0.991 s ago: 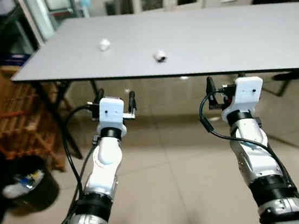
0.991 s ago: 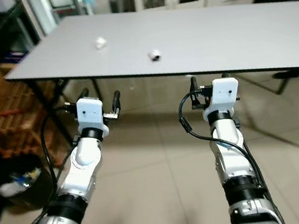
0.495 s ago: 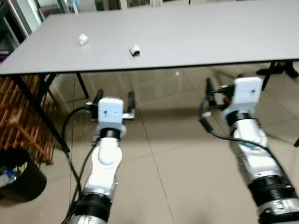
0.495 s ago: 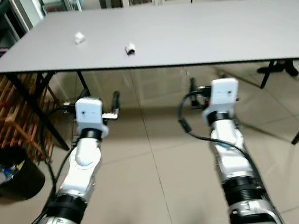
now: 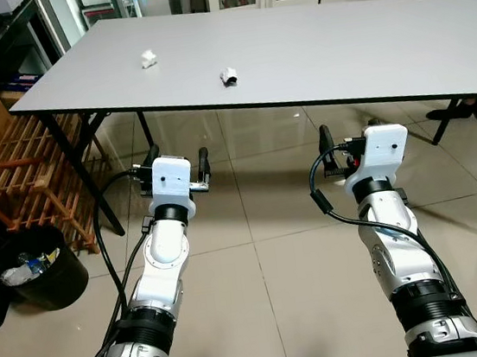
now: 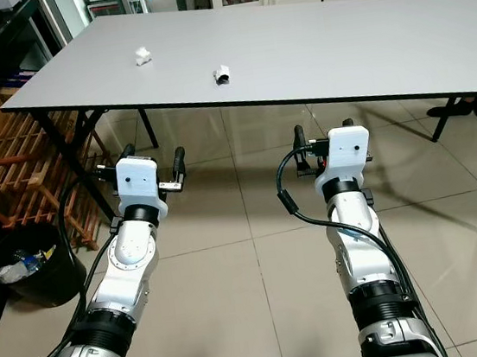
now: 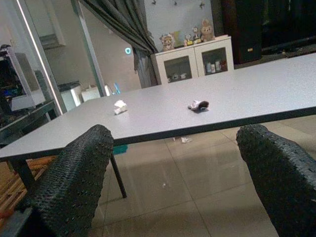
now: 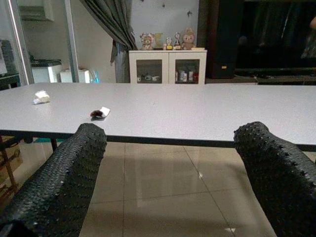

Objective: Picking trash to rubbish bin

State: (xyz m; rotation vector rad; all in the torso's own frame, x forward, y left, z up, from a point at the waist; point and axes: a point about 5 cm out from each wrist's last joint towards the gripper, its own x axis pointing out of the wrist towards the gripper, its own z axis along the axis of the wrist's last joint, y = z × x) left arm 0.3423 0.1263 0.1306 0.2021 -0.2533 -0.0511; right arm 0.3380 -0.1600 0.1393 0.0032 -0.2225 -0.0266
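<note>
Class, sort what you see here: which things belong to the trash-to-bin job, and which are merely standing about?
Belongs to the job:
- crumpled white scrap
- second scrap
- black rubbish bin
- left gripper, open
- right gripper, open

Just standing about:
- grey table
- wooden rack
- white cabinet

Two scraps [image 5: 229,76] on table [image 5: 361,41] (bin [image 5: 42,277] left)
</note>
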